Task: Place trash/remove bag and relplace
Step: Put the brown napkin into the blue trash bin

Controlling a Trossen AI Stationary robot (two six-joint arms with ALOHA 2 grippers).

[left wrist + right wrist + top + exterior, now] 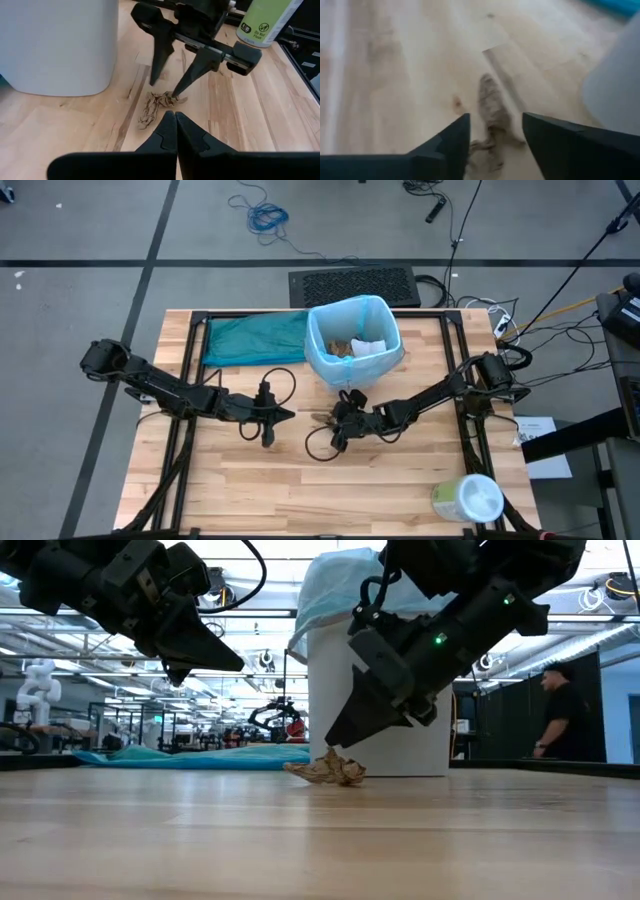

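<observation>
My left gripper [285, 416] hangs pinched shut and empty above the table [250, 490], with the teal bag [255, 338] lying flat behind it. Next comes the crumpled brown paper wad [327, 770], a twisted, flattened strip lying on the wood just in front of the white bin [400, 690] with its light-blue liner [325, 365]. My right gripper [167, 86] stands over one end of the wad, jaws parted, one fingertip touching it, gripping nothing; the wipes tub [467, 499] lies farther right.
</observation>
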